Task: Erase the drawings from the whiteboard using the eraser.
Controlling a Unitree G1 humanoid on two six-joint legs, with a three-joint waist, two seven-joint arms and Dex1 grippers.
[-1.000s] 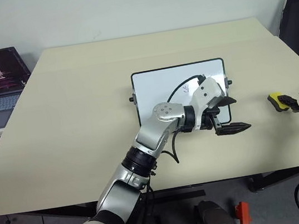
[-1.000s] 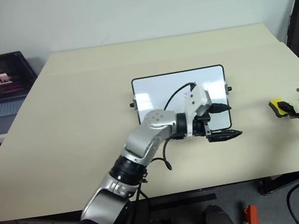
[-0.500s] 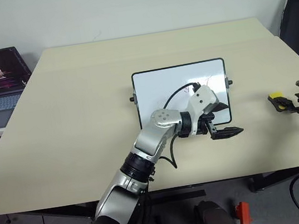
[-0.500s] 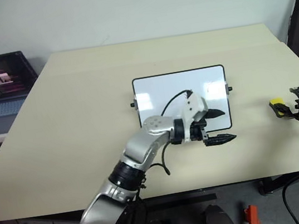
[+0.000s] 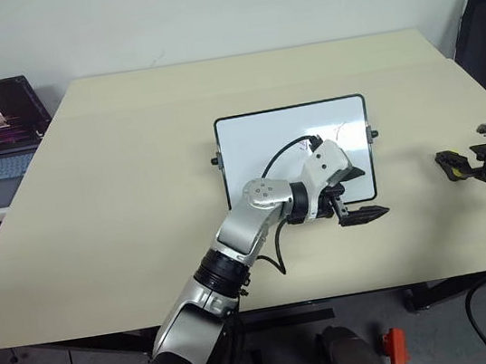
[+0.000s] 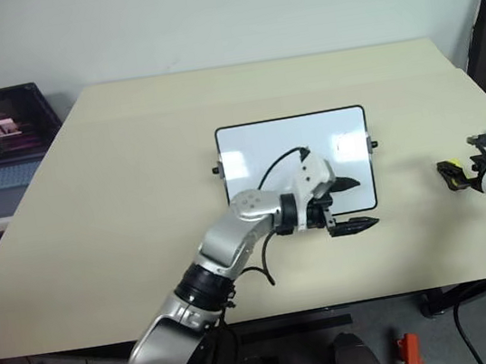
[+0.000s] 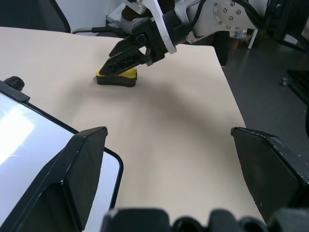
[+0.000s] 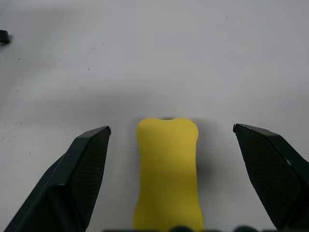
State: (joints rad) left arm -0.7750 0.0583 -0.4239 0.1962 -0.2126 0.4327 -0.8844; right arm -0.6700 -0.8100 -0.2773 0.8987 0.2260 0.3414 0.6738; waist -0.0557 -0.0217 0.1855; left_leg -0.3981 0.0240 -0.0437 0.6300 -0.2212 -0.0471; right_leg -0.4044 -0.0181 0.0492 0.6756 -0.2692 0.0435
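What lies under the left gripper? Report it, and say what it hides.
The left gripper hangs open over the whiteboard's near right corner and the bare table beside it. A few faint drawings show near the arm; whether more lie beneath it cannot be seen.

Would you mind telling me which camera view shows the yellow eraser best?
The right wrist view: the eraser lies large and unobstructed between the open right gripper fingers. The left wrist view shows it small, on the table, partly covered by that gripper. In the eye views it is mostly hidden behind the gripper.
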